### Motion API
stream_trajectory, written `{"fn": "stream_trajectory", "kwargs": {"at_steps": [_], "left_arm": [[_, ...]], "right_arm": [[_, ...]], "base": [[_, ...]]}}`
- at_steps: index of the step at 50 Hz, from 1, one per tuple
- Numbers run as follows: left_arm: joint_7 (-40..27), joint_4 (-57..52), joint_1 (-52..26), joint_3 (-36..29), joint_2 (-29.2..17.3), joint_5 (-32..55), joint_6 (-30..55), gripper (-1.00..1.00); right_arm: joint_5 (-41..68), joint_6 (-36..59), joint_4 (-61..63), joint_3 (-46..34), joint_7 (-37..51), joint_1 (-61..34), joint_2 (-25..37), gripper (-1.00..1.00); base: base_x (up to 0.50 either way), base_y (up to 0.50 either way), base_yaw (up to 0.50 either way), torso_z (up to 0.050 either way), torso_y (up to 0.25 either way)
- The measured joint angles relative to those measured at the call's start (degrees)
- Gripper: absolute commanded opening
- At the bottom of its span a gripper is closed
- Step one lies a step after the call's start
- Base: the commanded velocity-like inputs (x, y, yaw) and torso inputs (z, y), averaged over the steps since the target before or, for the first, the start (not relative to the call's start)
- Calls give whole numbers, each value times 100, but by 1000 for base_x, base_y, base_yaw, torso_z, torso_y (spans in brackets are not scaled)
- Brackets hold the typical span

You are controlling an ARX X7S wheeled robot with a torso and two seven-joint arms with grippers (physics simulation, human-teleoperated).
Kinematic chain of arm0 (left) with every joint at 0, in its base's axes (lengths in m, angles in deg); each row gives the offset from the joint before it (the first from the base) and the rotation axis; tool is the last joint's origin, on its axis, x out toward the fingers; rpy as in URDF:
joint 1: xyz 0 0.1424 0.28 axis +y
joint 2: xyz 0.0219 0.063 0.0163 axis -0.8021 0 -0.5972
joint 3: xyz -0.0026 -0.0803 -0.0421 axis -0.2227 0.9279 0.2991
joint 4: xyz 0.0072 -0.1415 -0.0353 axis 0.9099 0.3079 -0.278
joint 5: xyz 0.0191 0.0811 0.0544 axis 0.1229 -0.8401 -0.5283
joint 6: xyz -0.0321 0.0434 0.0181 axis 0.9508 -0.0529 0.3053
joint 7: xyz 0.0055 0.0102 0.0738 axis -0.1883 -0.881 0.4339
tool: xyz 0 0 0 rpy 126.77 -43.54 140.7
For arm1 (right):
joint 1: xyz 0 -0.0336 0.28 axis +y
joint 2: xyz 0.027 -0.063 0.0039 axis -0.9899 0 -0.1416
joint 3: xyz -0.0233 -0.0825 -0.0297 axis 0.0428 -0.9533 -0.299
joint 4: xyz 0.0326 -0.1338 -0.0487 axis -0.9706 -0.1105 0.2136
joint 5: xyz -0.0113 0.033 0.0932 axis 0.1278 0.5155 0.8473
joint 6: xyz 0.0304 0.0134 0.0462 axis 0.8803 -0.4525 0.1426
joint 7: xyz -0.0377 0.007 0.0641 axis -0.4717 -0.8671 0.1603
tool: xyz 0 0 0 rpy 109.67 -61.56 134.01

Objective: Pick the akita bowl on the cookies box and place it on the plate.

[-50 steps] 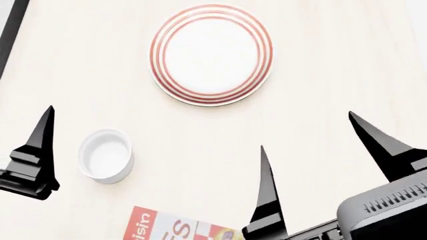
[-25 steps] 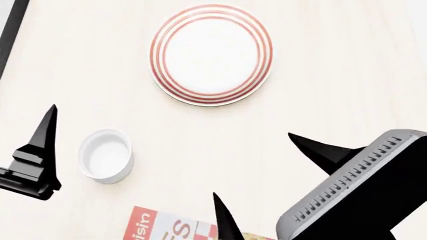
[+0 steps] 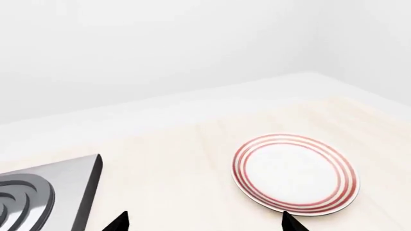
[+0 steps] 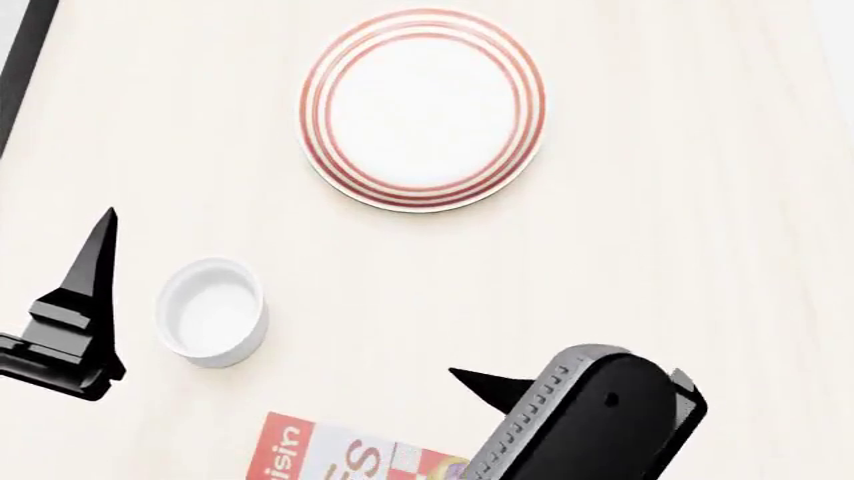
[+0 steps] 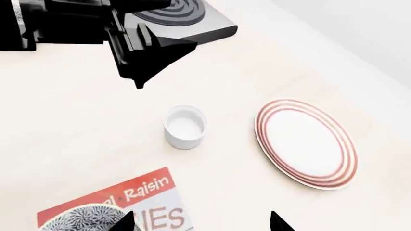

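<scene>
table (image 4: 694,200): pale wood | plate (image 4: 422,108): empty, far centre | cookies box (image 5: 122,204): near edge, akita bowl (image 5: 80,220) on it | right gripper (image 5: 200,222): fingers spread, above box, swung down-left since a second ago | left gripper (image 3: 202,222): spread, beside ramekin (image 4: 211,310), unmoved

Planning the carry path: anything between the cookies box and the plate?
Only bare tabletop, per the right wrist view, between the cookies box and the plate. The ramekin stands off to the side.
</scene>
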Motion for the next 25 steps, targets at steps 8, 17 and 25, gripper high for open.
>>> {"fn": "stream_trajectory", "kwargs": {"at_steps": [8,17,25], "left_arm": [[-13,-4,13,-37,-12,-27,-27,100],[-41,-37,10,-47,-26,-13,-13,100],[-71,-78,-14,-40,-38,26,24,100]], "right_arm": [[452,68,13,-537,467,-375,-325,100],[1044,38,72,-1121,1129,-838,-756,100],[1512,28,96,-1600,1745,-1152,-1221,100]], "base": [[0,0,0,0,0],[0,0,0,0,0],[0,0,0,0,0]]}}
